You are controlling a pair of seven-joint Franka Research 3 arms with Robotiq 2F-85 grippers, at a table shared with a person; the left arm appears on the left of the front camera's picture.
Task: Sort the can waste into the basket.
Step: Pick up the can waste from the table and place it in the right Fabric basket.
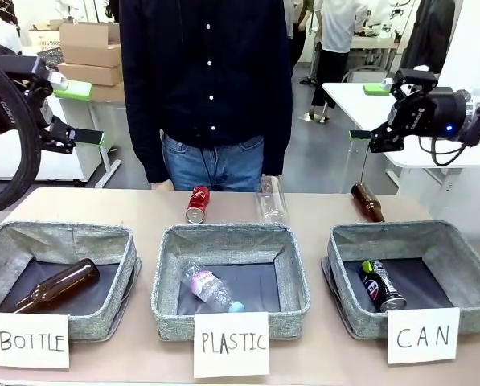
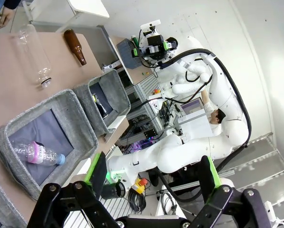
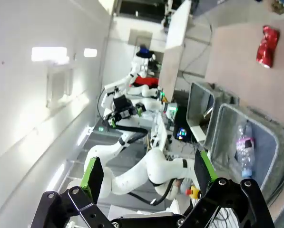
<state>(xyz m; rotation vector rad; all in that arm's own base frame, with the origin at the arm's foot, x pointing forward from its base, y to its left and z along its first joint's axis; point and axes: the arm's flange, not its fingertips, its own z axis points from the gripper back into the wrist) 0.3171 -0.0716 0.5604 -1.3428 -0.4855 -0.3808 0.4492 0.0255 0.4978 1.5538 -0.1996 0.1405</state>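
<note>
I see the black can in the basket; the red can waits at the table's far edge; both grippers gape empty.

Even, bright indoor light fills all three views, with only soft, faint shadows under the baskets on the table. The front view is sharp. Both wrist views are tilted and bent at the edges by the wide lens. In the right wrist view a ceiling lamp glares, washing out the pale wall.
</note>
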